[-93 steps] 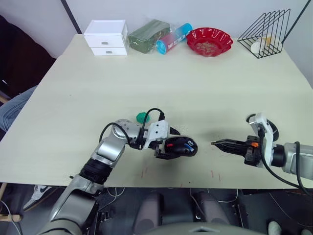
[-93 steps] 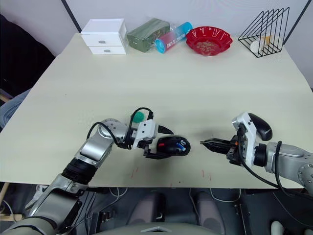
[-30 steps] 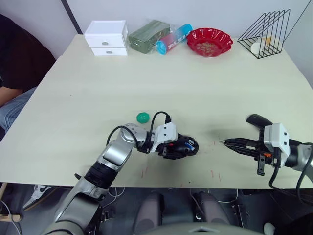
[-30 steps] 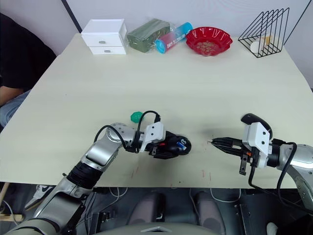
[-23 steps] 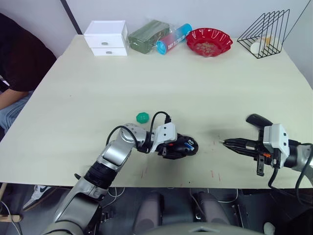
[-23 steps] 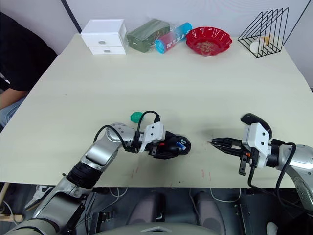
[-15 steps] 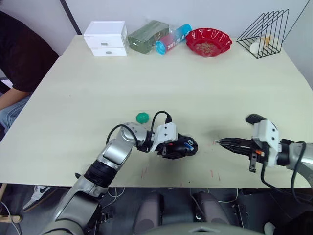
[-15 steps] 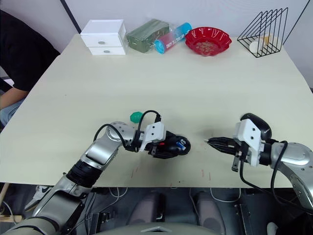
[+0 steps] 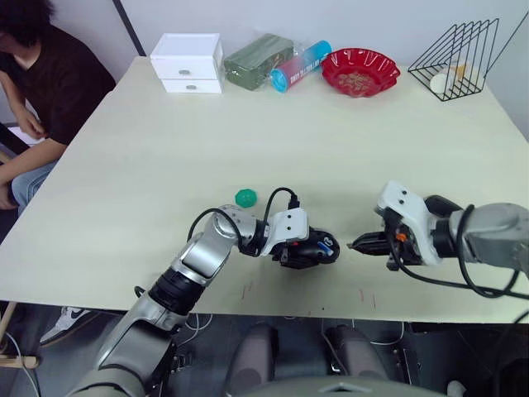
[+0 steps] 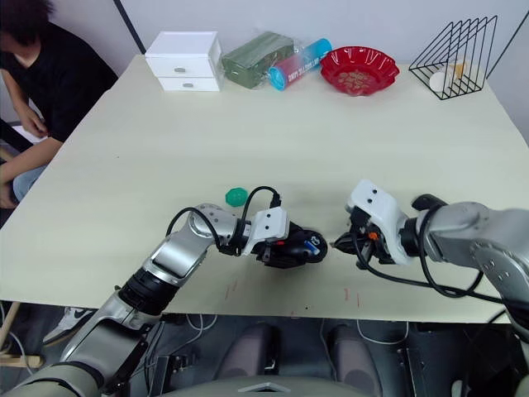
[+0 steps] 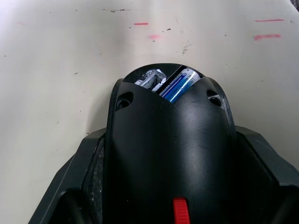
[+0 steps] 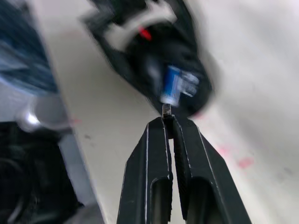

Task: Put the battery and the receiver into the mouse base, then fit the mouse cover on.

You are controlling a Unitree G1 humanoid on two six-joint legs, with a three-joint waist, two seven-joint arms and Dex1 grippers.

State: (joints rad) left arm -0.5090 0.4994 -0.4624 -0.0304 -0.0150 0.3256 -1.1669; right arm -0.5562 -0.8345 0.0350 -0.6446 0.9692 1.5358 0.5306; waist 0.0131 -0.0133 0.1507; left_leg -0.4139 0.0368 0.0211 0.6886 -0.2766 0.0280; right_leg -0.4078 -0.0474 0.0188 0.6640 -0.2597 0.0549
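Head view: your right gripper (image 9: 354, 245) has closed in on the mouse base (image 9: 312, 251), held by the left gripper (image 9: 291, 251).
Left wrist: battery (image 11: 177, 85) seated inside.
Right wrist: receiver (image 12: 165, 110) pinched at fingertips, ready for insertion.

The left arm reaches forward and inward over the table, elbow bent, and its left gripper (image 9: 307, 251) is clamped around the mouse base (image 9: 315, 250), the black fingers pressed along the base's two sides as the left wrist view shows. The right arm comes in from the right with the forearm lying low and pointing toward the left, and the right gripper (image 12: 168, 122) has its two fingers drawn together on the tiny receiver (image 12: 166, 110), which sticks out past the tips. Those tips sit just beside the open end of the mouse base.
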